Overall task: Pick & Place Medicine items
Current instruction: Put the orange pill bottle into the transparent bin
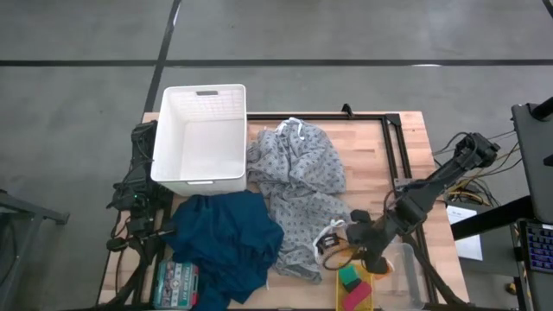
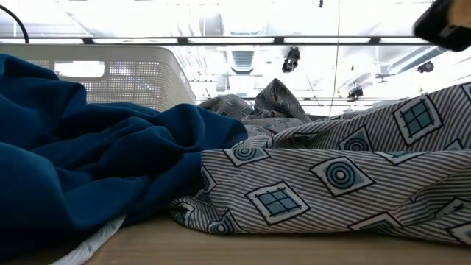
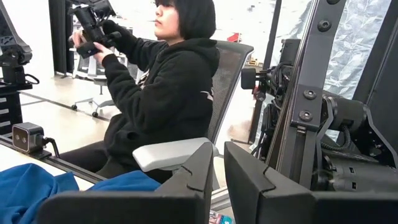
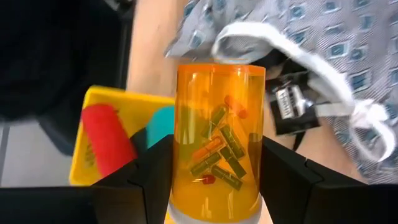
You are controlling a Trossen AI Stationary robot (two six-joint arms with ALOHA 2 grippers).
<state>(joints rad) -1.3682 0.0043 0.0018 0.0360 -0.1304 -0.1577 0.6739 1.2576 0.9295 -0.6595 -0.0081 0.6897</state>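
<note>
An orange see-through pill bottle with capsules inside, one of the medicine items, sits between the fingers of my right gripper, which is shut on it. In the high view my right gripper hangs over the table's near right corner, beside the yellow tray. My left gripper is parked level at the table's left edge, shut with nothing in it. My right gripper pinches the bottle's two opposite side walls between its two fingers. The fingers lie along the bottle and slant down from the table's right side. The white cap end is toward the wrist and the other end points away. The bottle looks lifted clear of the table.
A white basket stands at the far left. Blue cloth and grey patterned cloth with a white drawstring cover the middle. The yellow tray holds blocks. A flat box lies near left. A seated person is beyond the table.
</note>
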